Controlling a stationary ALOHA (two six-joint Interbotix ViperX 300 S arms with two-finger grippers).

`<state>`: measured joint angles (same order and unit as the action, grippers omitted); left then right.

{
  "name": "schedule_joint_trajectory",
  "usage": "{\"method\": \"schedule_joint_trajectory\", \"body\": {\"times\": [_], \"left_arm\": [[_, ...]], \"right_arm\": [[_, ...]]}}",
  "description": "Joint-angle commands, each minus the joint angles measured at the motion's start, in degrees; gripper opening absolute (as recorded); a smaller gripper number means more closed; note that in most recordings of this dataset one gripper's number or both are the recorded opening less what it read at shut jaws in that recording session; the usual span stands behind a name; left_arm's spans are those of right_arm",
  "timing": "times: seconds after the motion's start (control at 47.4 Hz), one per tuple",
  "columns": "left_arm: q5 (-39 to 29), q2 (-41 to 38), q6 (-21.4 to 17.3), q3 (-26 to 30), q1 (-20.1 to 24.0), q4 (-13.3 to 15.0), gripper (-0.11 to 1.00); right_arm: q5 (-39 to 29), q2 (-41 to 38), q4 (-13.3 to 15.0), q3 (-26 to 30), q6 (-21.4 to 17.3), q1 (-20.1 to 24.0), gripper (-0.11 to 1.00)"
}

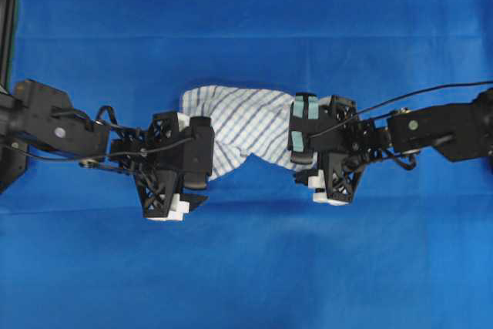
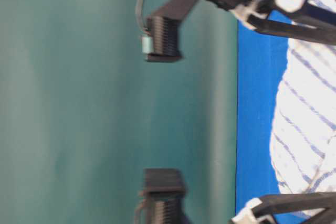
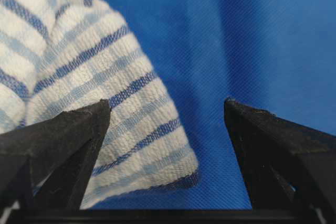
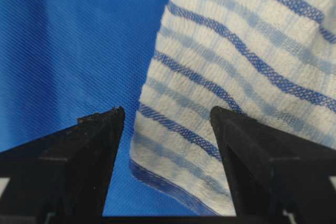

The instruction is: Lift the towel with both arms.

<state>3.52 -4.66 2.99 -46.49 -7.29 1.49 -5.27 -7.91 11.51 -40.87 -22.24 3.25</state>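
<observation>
The towel (image 1: 246, 125), white with blue and grey checked stripes, lies crumpled on the blue table cloth (image 1: 246, 267) between my two arms. My left gripper (image 1: 202, 153) is at its left end. In the left wrist view this gripper (image 3: 167, 121) is open, with a towel corner (image 3: 142, 145) between its fingers, nearer the left finger (image 3: 79, 129). My right gripper (image 1: 303, 132), with teal pads, is at the towel's right end. In the right wrist view it (image 4: 167, 127) is open, and a towel corner (image 4: 178, 150) sits between its fingers. The towel also shows in the table-level view (image 2: 310, 114).
The blue table cloth covers the whole table. A dark frame (image 1: 6, 21) stands at the far left edge. A green wall (image 2: 79, 103) fills the table-level view, with black arm parts (image 2: 163, 38) in front of it.
</observation>
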Motion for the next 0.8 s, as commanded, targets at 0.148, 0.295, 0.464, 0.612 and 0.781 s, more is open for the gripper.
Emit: {"method": "schedule_joint_trajectory", "body": {"times": [0.148, 0.295, 0.464, 0.612, 0.781], "left_arm": [[2.4, -2.1, -0.1, 0.3, -0.1, 0.2, 0.92], [2.0, -2.0, -0.1, 0.3, 0.1, 0.2, 0.91], [-1.4, -1.8, 0.7, 0.5, 1.0, 0.2, 0.73], [-6.9, -0.1, 0.4, 0.9, 1.4, 0.2, 0.29], [-10.0, 3.9, 0.4, 1.1, 2.3, 0.2, 0.06]], "right_arm": [[1.7, -1.2, -0.1, 1.0, -0.1, -0.2, 0.67], [1.4, -1.1, -0.1, 1.1, -0.1, -0.2, 0.67], [1.1, -0.4, 0.1, 1.1, 0.4, -0.2, 0.59], [0.5, 2.2, 0.1, 1.0, 0.7, -0.2, 0.19], [-0.9, 5.2, 0.2, 1.1, 0.9, -0.3, 0.04]]}}
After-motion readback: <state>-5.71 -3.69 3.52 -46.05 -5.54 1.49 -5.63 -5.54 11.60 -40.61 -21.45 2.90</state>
